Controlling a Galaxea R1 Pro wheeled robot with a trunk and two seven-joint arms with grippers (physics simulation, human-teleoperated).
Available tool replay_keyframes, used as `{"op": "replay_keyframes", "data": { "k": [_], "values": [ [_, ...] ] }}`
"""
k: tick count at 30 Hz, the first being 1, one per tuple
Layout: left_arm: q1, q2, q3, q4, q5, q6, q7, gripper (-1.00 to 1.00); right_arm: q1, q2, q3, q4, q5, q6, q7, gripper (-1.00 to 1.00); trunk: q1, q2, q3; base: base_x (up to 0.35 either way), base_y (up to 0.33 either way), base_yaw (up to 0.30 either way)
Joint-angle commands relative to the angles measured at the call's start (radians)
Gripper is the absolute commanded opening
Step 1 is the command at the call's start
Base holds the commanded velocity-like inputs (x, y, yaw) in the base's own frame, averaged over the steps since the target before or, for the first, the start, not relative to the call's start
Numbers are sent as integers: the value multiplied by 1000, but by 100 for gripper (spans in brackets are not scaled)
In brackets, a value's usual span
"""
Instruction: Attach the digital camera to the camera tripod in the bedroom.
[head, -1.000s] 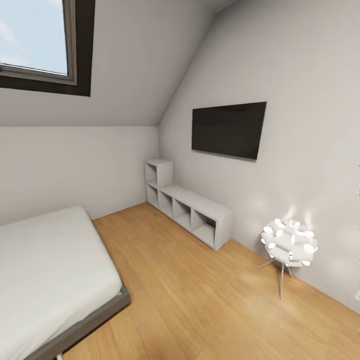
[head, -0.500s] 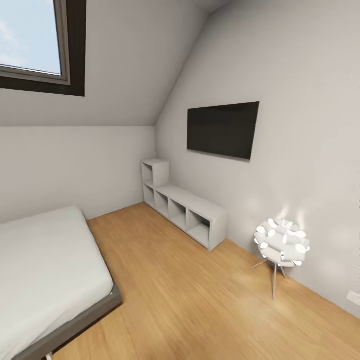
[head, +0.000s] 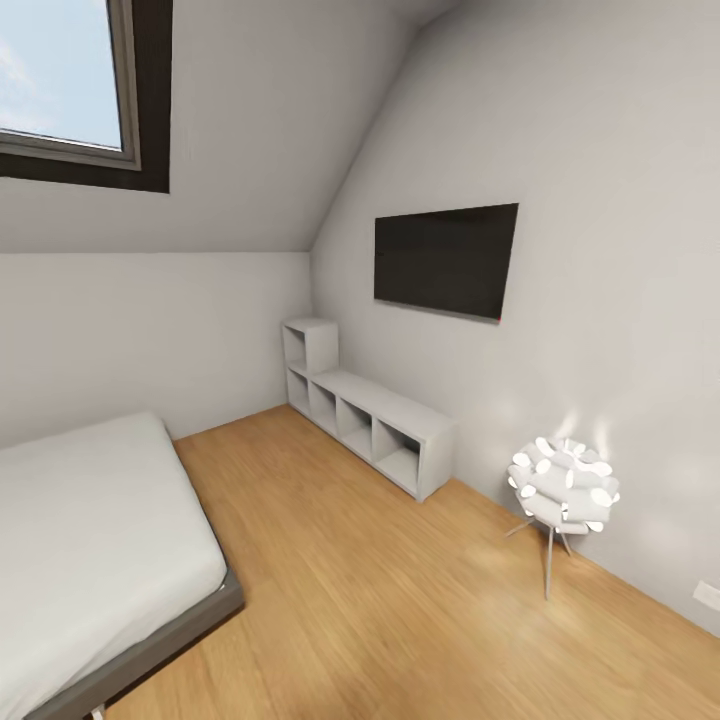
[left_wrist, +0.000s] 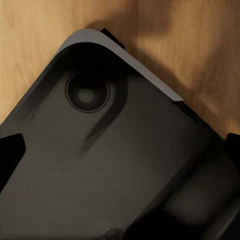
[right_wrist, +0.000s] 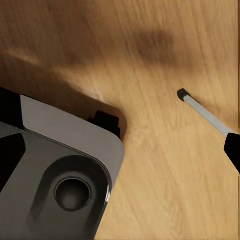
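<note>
The bedroom shows in the head view, with a light plank floor (head: 400, 610) and pale walls. In the right wrist view a thin silver leg with a black foot (right_wrist: 183, 93) rests on the floor beside my base; it looks like one leg of the camera tripod, and the rest of the tripod is out of view. The digital camera is out of view. My left gripper (left_wrist: 120, 150) hangs open over my dark base (left_wrist: 100, 165), its fingertips (left_wrist: 10, 152) at the picture's sides. My right gripper (right_wrist: 120, 150) is open too, with nothing between its fingers.
A bed (head: 90, 540) with a grey frame takes up the left. A low white cube shelf (head: 370, 415) runs along the right wall under a black screen (head: 445, 258). A white-globed floor lamp (head: 562, 490) stands on thin legs at the right. A skylight (head: 70, 80) sits top left.
The whole head picture shifted a little to the left between one second and half a second ago, so the camera moved. Since then nothing has changed.
</note>
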Motion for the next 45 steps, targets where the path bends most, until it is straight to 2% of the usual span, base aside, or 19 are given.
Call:
{"op": "replay_keyframes", "data": {
  "k": [1, 7, 13, 16, 18, 19, 21, 23, 25, 26, 27, 29, 30, 31, 33, 34, 36, 40, 45],
  "values": [
    [1, 0, 8, -2, -3, -1, 0, 100, -2, 0, 8, 3, -1, -6, 1, 100, 0, -1, -1, 0, 0, 0],
    [0, 5, -2, -23, -15, -1, 15, 100, -3, 5, 9, -8, 4, -4, -31, 100, 0, -1, -1, 0, 0, 0],
    [-7, 61, -3, -243, -19, 41, 131, 100, -19, 18, 0, -210, -4, -2, -194, 100, 0, -1, -1, 0, 0, 0],
    [-33, 95, -2, -435, -18, 162, 229, 100, -35, 38, -3, -386, -39, -2, -280, 100, 0, -1, -1, 0, 0, 0],
    [-59, 101, -2, -501, -18, 217, 258, 100, -57, 50, -4, -427, -70, -2, -298, 100, 0, -1, -1, 0, 0, 0],
    [-93, 105, -1, -552, -17, 265, 279, 100, -91, 61, -4, -446, -104, -1, -309, 100, 0, -1, -1, 0, 0, 0],
    [-139, 106, -1, -586, -11, 298, 295, 100, -139, 71, -4, -443, -136, -1, -316, 100, 0, -1, -1, 0, 0, 0],
    [-220, 94, 0, -607, -9, 326, 310, 100, -223, 81, -4, -401, -178, -1, -322, 100, 0, -1, -1, 0, 0, 0],
    [-306, 64, -1, -595, -10, 340, 317, 100, -312, 87, -4, -336, -221, -1, -323, 100, 0, -1, -1, 0, 0, 0],
    [-403, 8, -2, -546, -14, 343, 320, 100, -384, 90, -4, -282, -283, -1, -322, 100, 0, -1, -1, 0, 0, 0],
    [-462, -27, -3, -514, -16, 336, 321, 100, -413, 90, -2, -261, -317, 0, -321, 100, 0, -1, -1, 0, 0, 0],
    [-524, -59, -3, -491, -17, 325, 322, 100, -439, 91, 4, -242, -346, 1, -319, 100, 0, -1, -1, 0, 0, 0],
    [-574, -99, -26, -494, -18, 321, 321, 100, -456, 90, 8, -228, -364, 30, -318, 100, 0, -1, -1, 0, 0, 0],
    [-582, -109, -55, -499, -21, 321, 322, 100, -459, 90, 10, -226, -366, 53, -318, 100, 0, -1, -1, 0, 0, 0],
    [-592, -120, -148, -507, -38, 320, 325, 100, -463, 92, 13, -225, -367, 90, -319, 100, 0, -1, -1, 0, 0, 0],
    [-595, -125, -241, -511, -50, 318, 329, 100, -464, 93, 14, -224, -367, 107, -320, 100, 0, -1, -1, 0, 0, 0],
    [-596, -128, -283, -513, -52, 315, 340, 100, -464, 93, 15, -224, -367, 113, -320, 100, 0, -1, -1, 0, 0, 0],
    [-597, -134, -317, -527, -52, 310, 365, 100, -465, 93, 15, -225, -367, 119, -320, 100, 0, -1, -1, 0, 0, 0],
    [-597, -134, -325, -591, -52, 315, 394, 100, -465, 93, 15, -225, -369, 120, -318, 100, 0, -1, -1, 0, 0, 0]
  ]
}}
